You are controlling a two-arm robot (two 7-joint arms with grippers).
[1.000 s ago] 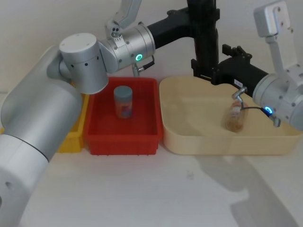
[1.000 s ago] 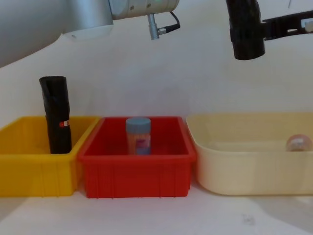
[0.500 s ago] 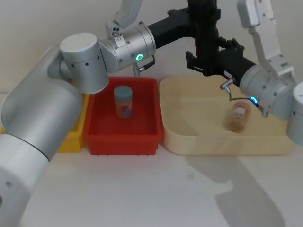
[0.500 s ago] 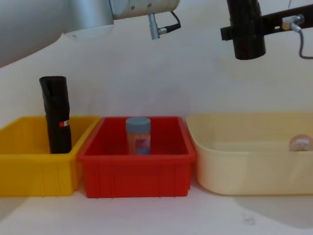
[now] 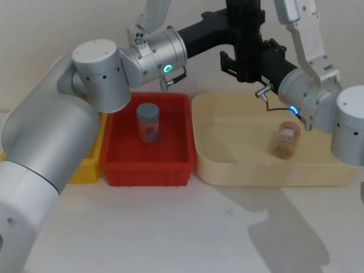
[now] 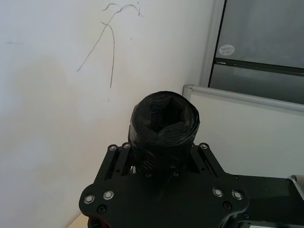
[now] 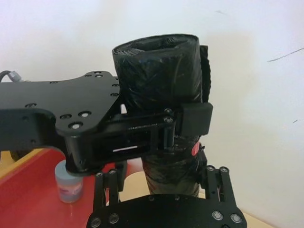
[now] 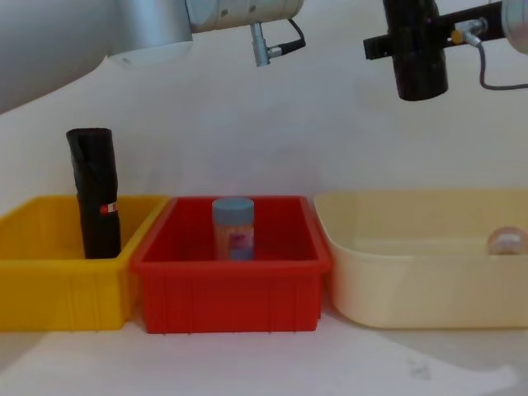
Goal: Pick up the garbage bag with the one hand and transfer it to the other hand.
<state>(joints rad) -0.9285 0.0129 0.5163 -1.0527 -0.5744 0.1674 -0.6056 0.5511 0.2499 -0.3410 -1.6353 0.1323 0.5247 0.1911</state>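
Note:
The garbage bag [image 5: 248,40], a black rolled cylinder, hangs upright high above the beige tub. My left gripper [image 5: 243,20], on the green-ringed arm, is shut on its upper part; the left wrist view shows the bag [image 6: 164,118] end-on, clamped in that gripper [image 6: 161,156]. My right gripper [image 5: 249,61], on the blue-ringed arm, is open and straddles the bag lower down. In the right wrist view its fingers [image 7: 216,183] stand a little off the bag [image 7: 159,71], below the left gripper [image 7: 164,126]. The chest view shows the bag [image 8: 419,70] with the right gripper [image 8: 412,40] across it.
A yellow bin [image 8: 49,280] at the left holds another black roll [image 8: 95,194] with a red-and-white label. The red bin [image 5: 148,162] holds a blue-lidded jar [image 5: 148,122]. A jar [image 5: 284,139] lies on its side in the beige tub [image 5: 273,170].
My right arm has swung left and up to the bag, and its fingers now flank the bag. The left arm and the bag have stayed still.

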